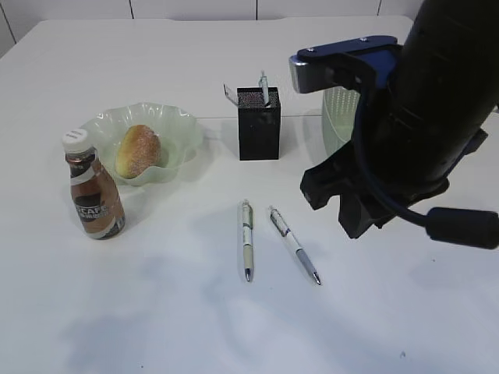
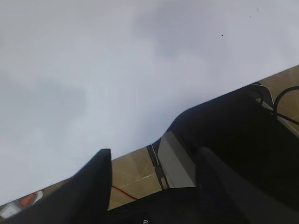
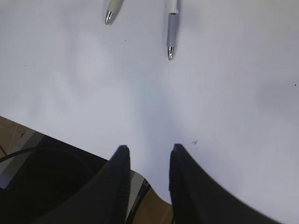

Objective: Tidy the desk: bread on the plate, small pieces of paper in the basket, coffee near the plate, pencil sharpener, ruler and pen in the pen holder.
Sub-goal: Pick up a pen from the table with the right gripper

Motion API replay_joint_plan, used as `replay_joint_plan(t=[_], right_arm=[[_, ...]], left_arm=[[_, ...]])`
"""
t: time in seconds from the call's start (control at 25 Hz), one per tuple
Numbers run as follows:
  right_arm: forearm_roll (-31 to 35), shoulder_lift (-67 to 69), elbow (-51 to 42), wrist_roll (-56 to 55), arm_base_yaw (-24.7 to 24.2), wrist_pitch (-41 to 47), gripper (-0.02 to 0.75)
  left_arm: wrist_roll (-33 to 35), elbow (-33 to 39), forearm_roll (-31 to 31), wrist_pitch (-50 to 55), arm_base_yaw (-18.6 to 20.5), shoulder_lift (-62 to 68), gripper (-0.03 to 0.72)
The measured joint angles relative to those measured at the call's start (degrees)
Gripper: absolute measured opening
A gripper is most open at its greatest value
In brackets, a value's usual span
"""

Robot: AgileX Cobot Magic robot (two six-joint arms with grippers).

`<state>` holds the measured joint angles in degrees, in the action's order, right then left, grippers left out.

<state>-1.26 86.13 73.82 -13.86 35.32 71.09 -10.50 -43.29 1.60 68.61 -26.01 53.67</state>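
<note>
- The right gripper hangs at the bottom of its wrist view, its jaws parted by a narrow gap with nothing between them, above the bare desk.
- Just ahead, at the top of that view, lie the tips of two pens: the grey-grip pen and the pale pen; I judge these are next.
- The left gripper is released too, empty, low in its own view over bare tabletop.
- In the exterior view the pen holder stands upper centre, already holding something upright.
- At left the bread sits on the plate, with the coffee just beside.
- The basket is half hidden behind the right arm.
</note>
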Motion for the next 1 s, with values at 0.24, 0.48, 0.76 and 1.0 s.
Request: replay_joint_plan(t=[0.24, 0.48, 0.76, 1.0], right_arm=[[-0.4, 0.0, 0.0, -0.4, 0.0, -1.5, 0.243], [-0.7, 1.2, 0.0, -0.5, 0.0, -7.6, 0.243], [-2.9, 10.6, 0.3, -0.5, 0.0, -10.2, 0.255], [-5.5, 17.9, 5.9, -0.9, 0.0, -13.1, 0.375]], left_arm=[[0.0, 0.0, 0.0, 0.6, 0.0, 0.0, 0.402], [0.0, 0.0, 0.0, 0.7, 0.0, 0.0, 0.402], [0.0, 0.0, 0.0, 0.7, 0.0, 0.0, 0.402], [0.0, 0.0, 0.0, 0.8, 0.0, 0.0, 0.402]])
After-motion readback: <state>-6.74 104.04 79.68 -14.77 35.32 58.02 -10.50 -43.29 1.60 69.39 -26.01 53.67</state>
